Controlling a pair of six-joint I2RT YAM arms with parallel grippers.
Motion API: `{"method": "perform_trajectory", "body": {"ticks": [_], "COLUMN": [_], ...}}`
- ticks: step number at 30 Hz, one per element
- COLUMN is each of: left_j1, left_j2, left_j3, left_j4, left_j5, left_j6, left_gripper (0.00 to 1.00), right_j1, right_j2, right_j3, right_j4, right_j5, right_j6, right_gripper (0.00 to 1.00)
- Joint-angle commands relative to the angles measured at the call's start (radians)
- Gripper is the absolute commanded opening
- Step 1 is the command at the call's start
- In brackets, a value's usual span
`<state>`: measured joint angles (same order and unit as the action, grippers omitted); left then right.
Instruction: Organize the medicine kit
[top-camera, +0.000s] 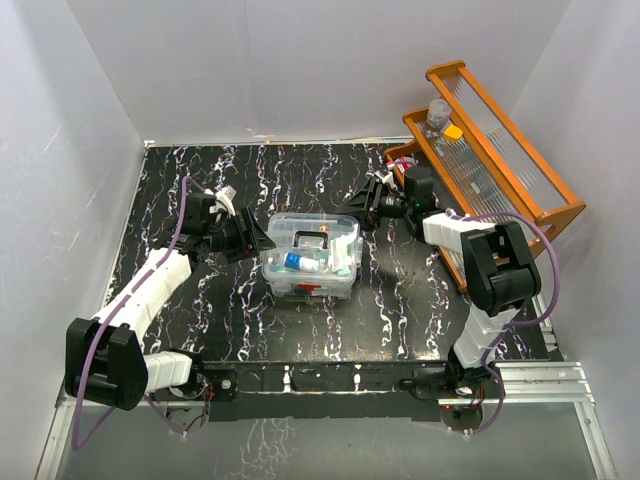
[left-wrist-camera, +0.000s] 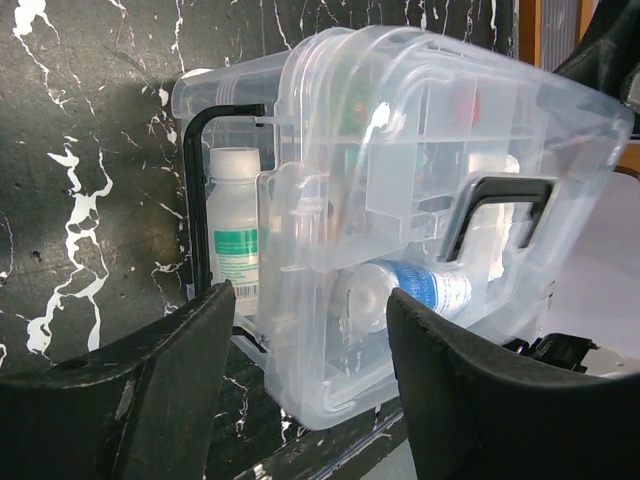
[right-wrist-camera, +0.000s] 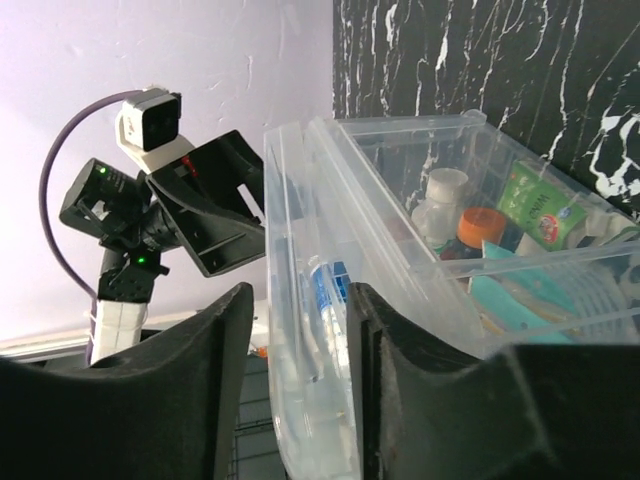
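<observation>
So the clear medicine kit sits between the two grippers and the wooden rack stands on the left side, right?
No, the wooden rack stands on the right side, as the top view shows. The medicine kit does sit between the left gripper and the right gripper.

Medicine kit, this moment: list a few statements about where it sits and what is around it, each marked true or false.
1. The medicine kit sits on the black marbled table, with the left gripper on one side and the right gripper on the other. True.
2. The kit stands on the wooden rack. False: the rack is at the table's right edge, apart from the kit.
3. A blue-labelled bottle lies inside the kit. True.
4. The kit's handle is red. False: it is black.
5. The left jaws are pressed shut. False: they stand apart, with one end of the kit between them.
</observation>
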<state>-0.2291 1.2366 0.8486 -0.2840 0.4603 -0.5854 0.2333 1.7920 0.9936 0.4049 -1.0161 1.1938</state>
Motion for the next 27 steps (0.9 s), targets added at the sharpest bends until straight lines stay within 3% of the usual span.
{"method": "perform_trajectory", "body": {"ticks": [1,9,20,27], "left_j1": [0.002,0.001,0.002,0.002], "left_j2": [-0.002,0.011,0.017,0.009], "left_j3": [-0.013,-0.014,0.008,0.103], "left_j4": [-0.003,-0.012,-0.018,-0.08], "left_j5": [0.003,-0.015,-0.014,-0.051], "left_j6": [0.001,0.005,0.013,0.07], "left_gripper": [0.59,0.57,0.57,0.71], "right_j1": [-0.011,-0.029,-0.087,-0.083], "right_j2": [0.008,0.022,-0.146,-0.322], "right_j3": [0.075,0.159,0.23,0.131], "right_j4": [-0.013,-0.066,-0.446,-0.607], "right_j5": [0.042,0.093,0.417,0.54], "right_j6": [-0.06,-0.118,-0.406,-0.541], "right_gripper": [0.44,0.51,0.62,0.64]}}
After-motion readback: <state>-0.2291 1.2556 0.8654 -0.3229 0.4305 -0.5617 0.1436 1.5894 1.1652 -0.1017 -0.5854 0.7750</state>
